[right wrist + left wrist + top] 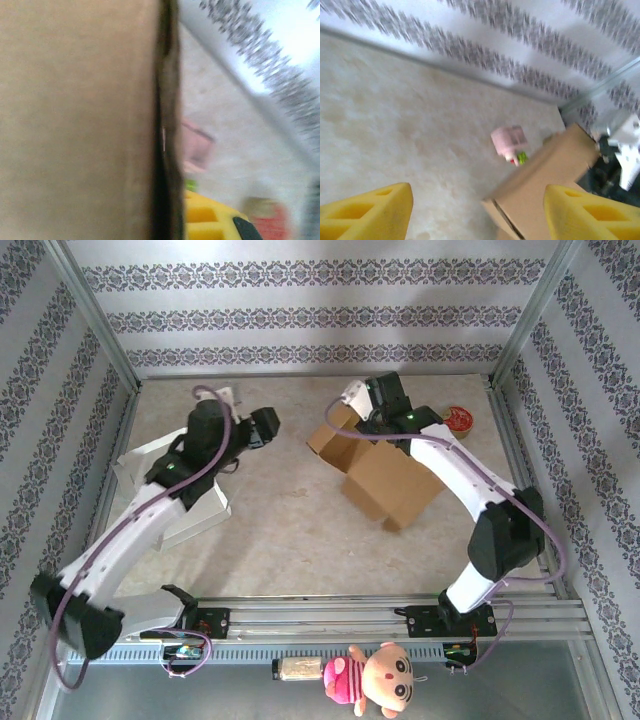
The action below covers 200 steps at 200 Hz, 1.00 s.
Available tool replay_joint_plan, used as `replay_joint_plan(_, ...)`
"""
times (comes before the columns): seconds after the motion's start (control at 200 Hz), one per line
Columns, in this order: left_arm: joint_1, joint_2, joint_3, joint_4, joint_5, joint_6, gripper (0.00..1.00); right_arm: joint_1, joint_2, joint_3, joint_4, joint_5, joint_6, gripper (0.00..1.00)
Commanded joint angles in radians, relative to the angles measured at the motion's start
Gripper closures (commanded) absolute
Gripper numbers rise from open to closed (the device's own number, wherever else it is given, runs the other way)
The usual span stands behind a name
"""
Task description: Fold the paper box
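Our right hand (345, 408) is pinched shut on the far edge of the paper box (392, 480), which sits right of centre on the counter (290, 510). Our left hand (477, 210) hangs open and empty, well apart from it. We should bring it across to brace the box before creasing.

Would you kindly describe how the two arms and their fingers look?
The left arm and right arm have white curved links, black joints and a purple cable looped alongside each. The fingers are yellow wedges with cut-out holes.
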Motion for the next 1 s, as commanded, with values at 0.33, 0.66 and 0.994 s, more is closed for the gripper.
replay_joint_plan(0.33, 0.042, -0.138, -0.154, -0.051, -0.126, 0.011, 0.26, 0.246, 0.229, -0.095, -0.019, 0.015, -0.85, 1.0)
replay_joint_plan(0.66, 0.046, -0.109, -0.17, 0.029, -0.107, -0.012, 0.24, 0.415, 0.277, -0.317, 0.165, -0.028, -0.781, 0.93)
replay_joint_plan(0.994, 0.045, -0.004, -0.128, 0.051, -0.044, 0.139, 0.2, 0.401, 0.072, -0.255, 0.057, 0.012, -0.575, 0.71)
